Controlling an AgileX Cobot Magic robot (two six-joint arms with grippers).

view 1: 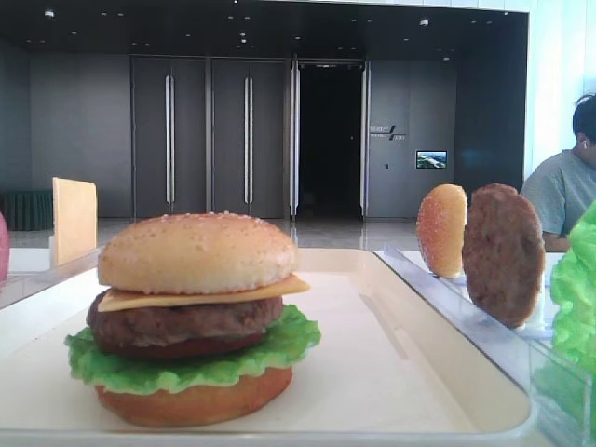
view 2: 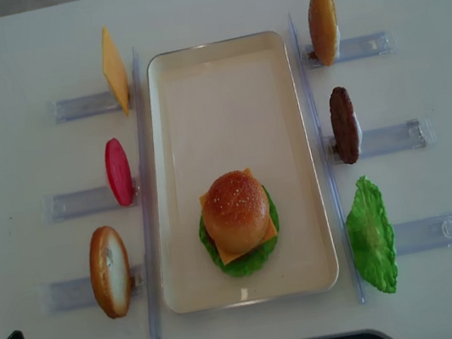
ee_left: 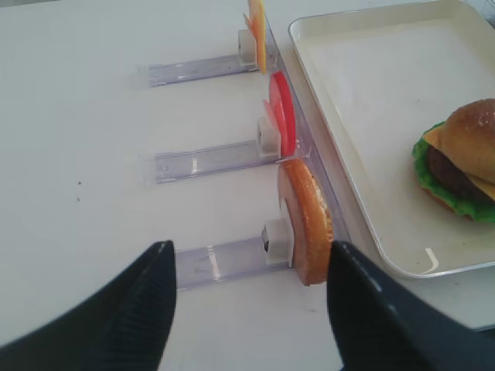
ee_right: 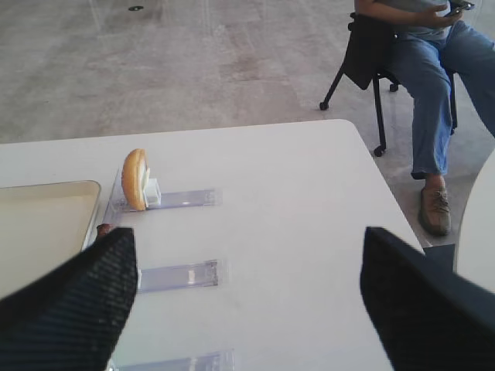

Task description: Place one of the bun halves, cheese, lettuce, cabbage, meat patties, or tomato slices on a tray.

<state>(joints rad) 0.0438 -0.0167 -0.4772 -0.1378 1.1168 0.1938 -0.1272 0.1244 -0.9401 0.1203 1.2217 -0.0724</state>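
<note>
Grippers are seen spread wide and empty, the left gripper (ee_left: 247,309) just before the upright orange-brown bun base (ee_left: 308,220), the right gripper (ee_right: 247,297) well short of the racked sesame-speckled domed bun half (ee_right: 134,179), beside the cream-white rectangular plastic tray (view 2: 217,59).

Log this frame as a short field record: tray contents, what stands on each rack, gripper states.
tray: one stacked burger, sesame bun top uppermost
left rack: cheese, tomato slice, bun base, all on edge
right rack: bun half, meat patty, lettuce
left gripper: open, empty, by the bun base
right gripper: open, empty
</note>
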